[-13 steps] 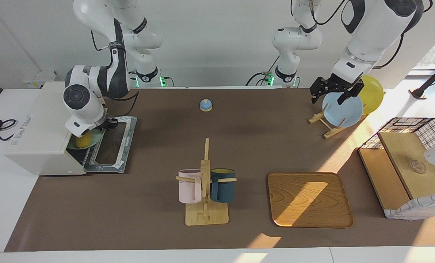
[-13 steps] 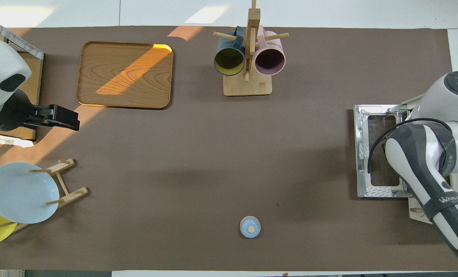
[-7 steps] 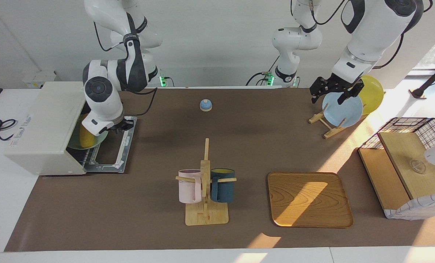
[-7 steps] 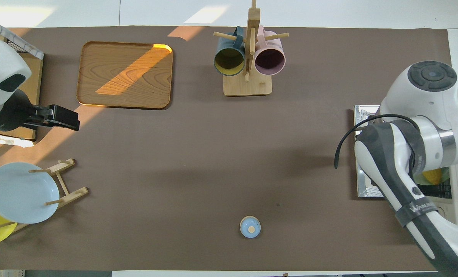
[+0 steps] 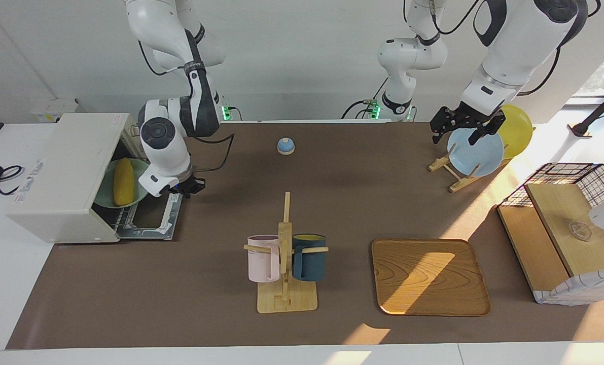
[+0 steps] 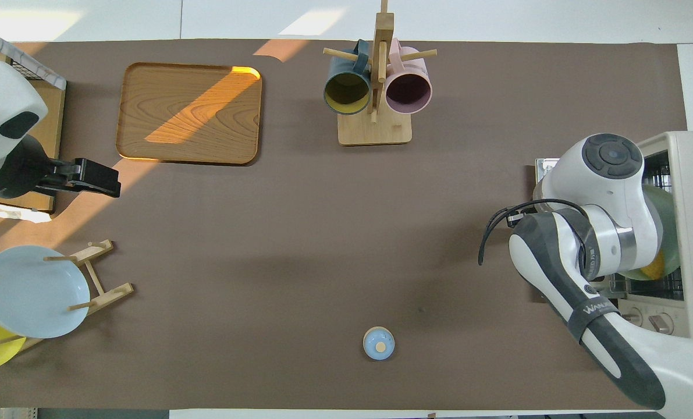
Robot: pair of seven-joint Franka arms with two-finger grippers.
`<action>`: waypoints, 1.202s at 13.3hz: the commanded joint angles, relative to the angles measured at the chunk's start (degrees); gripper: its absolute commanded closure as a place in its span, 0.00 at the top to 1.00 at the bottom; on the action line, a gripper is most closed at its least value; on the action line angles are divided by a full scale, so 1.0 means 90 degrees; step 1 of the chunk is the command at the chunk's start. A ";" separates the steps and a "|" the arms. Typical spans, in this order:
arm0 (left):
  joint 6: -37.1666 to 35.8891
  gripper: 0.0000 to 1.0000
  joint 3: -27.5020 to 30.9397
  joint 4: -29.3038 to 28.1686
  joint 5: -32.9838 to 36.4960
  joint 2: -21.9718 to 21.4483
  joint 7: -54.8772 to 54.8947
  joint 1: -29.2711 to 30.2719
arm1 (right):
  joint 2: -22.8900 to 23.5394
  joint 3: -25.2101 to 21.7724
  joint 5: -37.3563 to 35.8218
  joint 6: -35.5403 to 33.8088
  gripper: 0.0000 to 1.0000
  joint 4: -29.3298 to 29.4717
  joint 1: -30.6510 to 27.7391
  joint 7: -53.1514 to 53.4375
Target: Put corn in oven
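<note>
The corn (image 5: 123, 181) lies on a green plate (image 5: 136, 195) on the wire rack inside the off-white oven (image 5: 63, 167), at the right arm's end of the table. The oven's door (image 5: 154, 215) lies open and flat. In the overhead view only a yellow tip of the corn (image 6: 651, 269) shows under the right arm. My right gripper (image 5: 187, 186) hangs shut and empty just outside the oven, over the door's edge, clear of the plate. My left gripper (image 5: 463, 129) waits open over the table between the plate rack and the tray.
A wooden mug rack (image 5: 285, 284) with a pink and a dark blue mug stands mid-table. A wooden tray (image 5: 428, 276) lies beside it. A small blue bell (image 5: 285, 146) sits near the robots. A plate rack (image 5: 476, 149) and a wire basket box (image 5: 565, 228) are at the left arm's end.
My right gripper has drawn back out of the oven toward the table's middle and shut, leaving the plate with the corn on the rack. The left arm has not moved.
</note>
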 commanded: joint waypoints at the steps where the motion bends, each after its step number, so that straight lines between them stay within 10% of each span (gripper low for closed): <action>1: -0.0045 1.00 -0.0060 -0.0022 0.0125 -0.0095 0.0034 0.0071 | -0.0130 0.0038 0.0117 0.0116 0.00 -0.0138 -0.0094 0.0049; 16: -0.0045 1.00 -0.0060 -0.0022 0.0125 -0.0095 0.0034 0.0071 | -0.0150 0.0038 -0.0018 0.0586 0.00 -0.0393 -0.0446 -0.0049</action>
